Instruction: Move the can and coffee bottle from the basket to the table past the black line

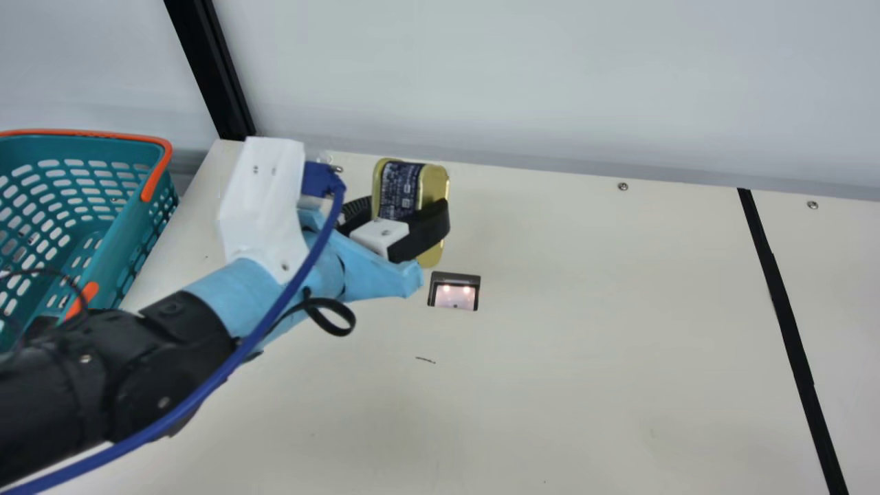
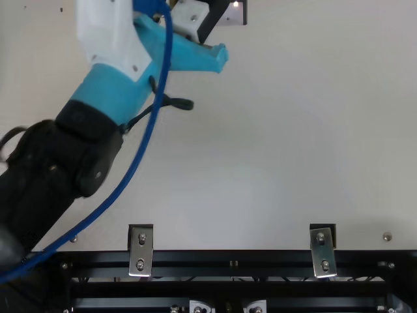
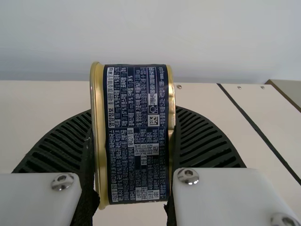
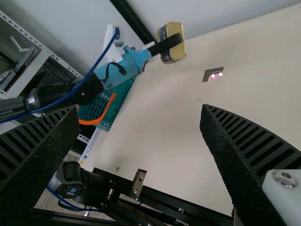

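Saw right gripper [image 4: 140, 109] spread, gripping nothing, and left gripper [image 1: 408, 202] clenched across can [image 1: 433, 182], held over table [image 1: 584, 309] short of black line [image 1: 788, 302]. Needed firm squeeze, full crossing, square lowering before release. Judged long axis near upright, with flat gold ends pinched, label [image 3: 138, 99] facing wrist
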